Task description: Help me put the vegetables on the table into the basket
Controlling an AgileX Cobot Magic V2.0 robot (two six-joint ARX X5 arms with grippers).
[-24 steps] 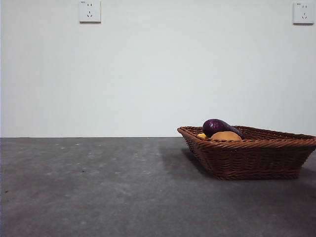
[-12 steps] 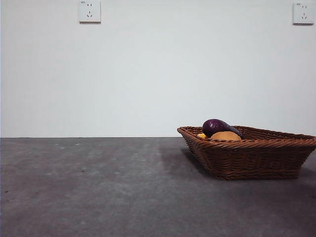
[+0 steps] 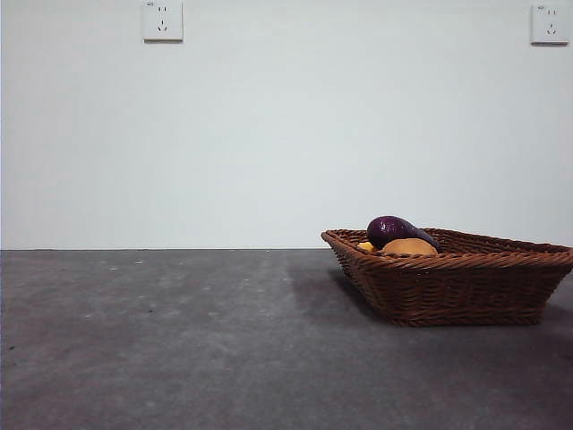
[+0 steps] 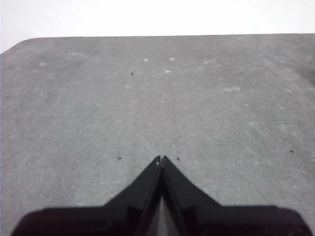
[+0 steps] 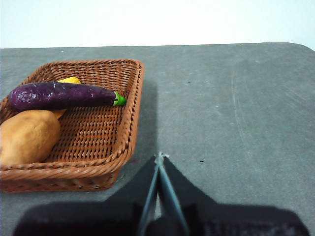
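Basket [image 3: 466, 287] sits on table [image 3: 179, 340], at 3 o'clock in front view. Inside: eggplant [image 5: 61, 95], potato [image 5: 27, 136] touching it, yellow piece [image 5: 69, 80] behind. Left gripper [image 4: 161, 158] and right gripper [image 5: 159, 156] jaws closed, empty, above bare table.

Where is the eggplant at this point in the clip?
The eggplant lies inside the wicker basket, touching the potato and partly covering a small yellow piece; in the front view it pokes above the basket's rim at right.
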